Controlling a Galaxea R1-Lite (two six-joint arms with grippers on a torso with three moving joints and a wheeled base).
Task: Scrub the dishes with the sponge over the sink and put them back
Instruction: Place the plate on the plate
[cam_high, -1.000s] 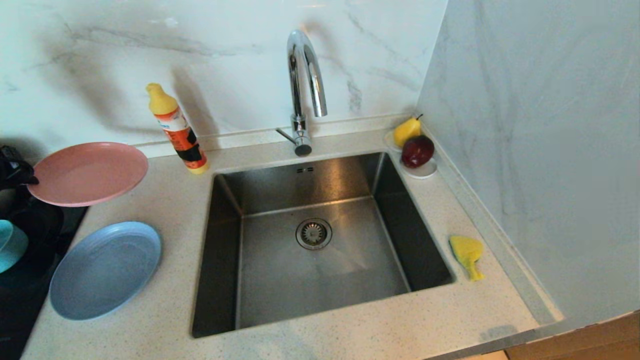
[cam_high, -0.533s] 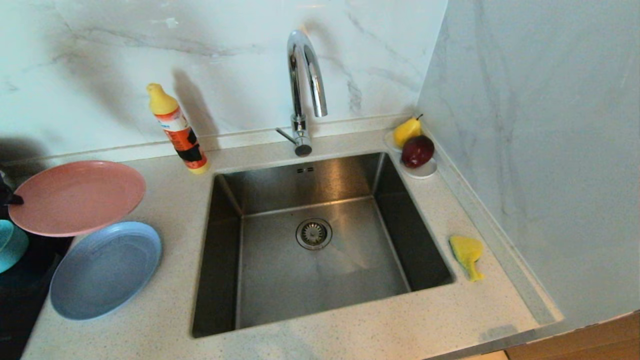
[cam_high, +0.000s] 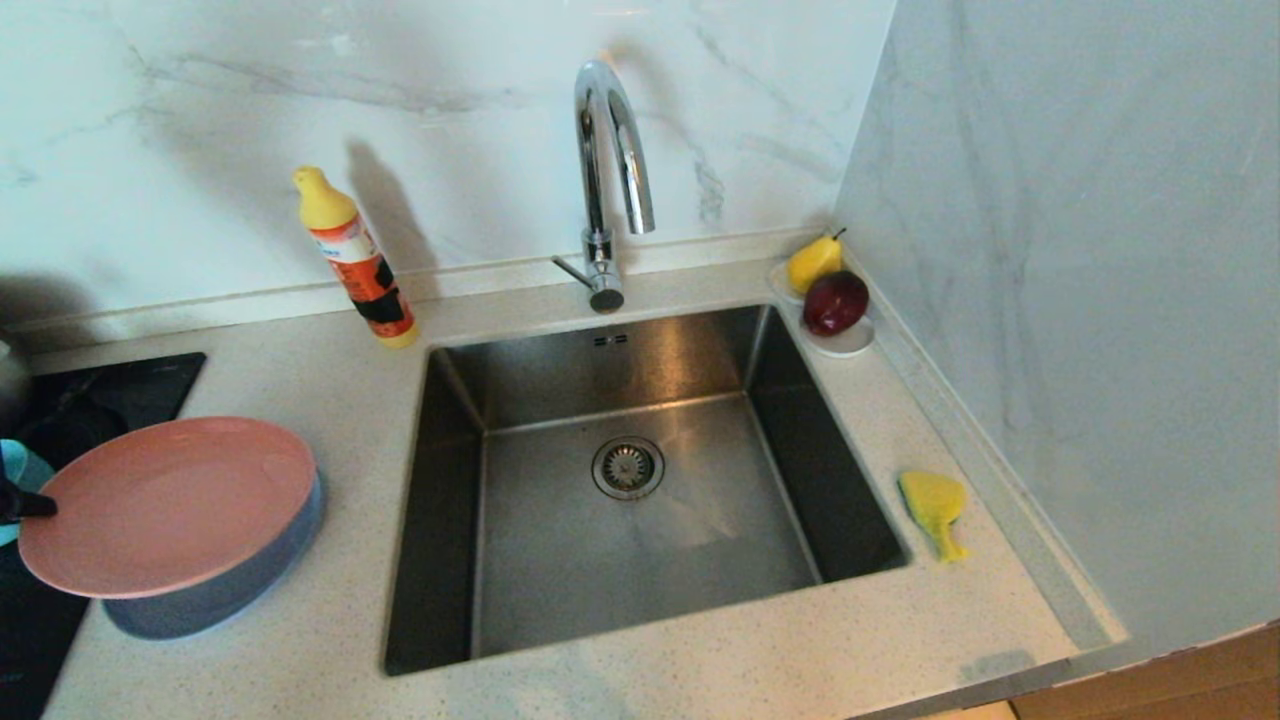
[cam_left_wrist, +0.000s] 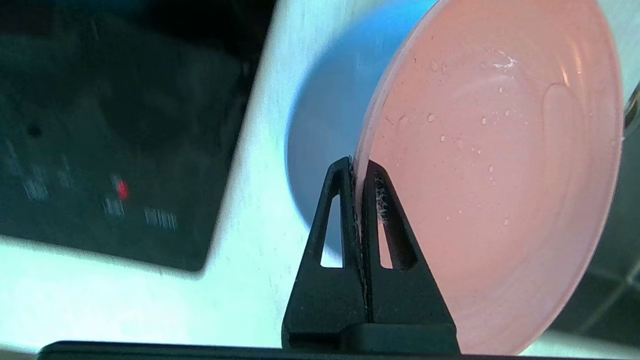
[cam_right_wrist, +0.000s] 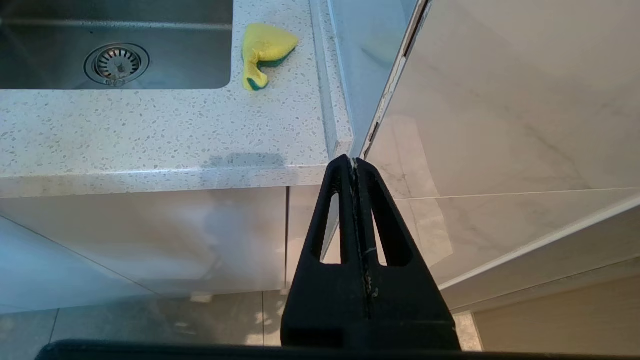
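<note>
We hold the pink plate (cam_high: 170, 505) by its rim in our left tool (cam_left_wrist: 361, 172), pinched tight, just over the pale-blue plate (cam_high: 225, 590) on the tabletop (cam_high: 700, 670). Water drops on the pink face suggest it is scrubbed and going back. The sponge (cam_high: 933, 508) lies right of the sink (cam_high: 630, 480). Our right tool (cam_right_wrist: 354, 165) hangs closed and empty off the tabletop's edge. The teal bowl (cam_high: 25, 470) is mostly cut off, so whether the bowl and blue plate are washed is unclear.
</note>
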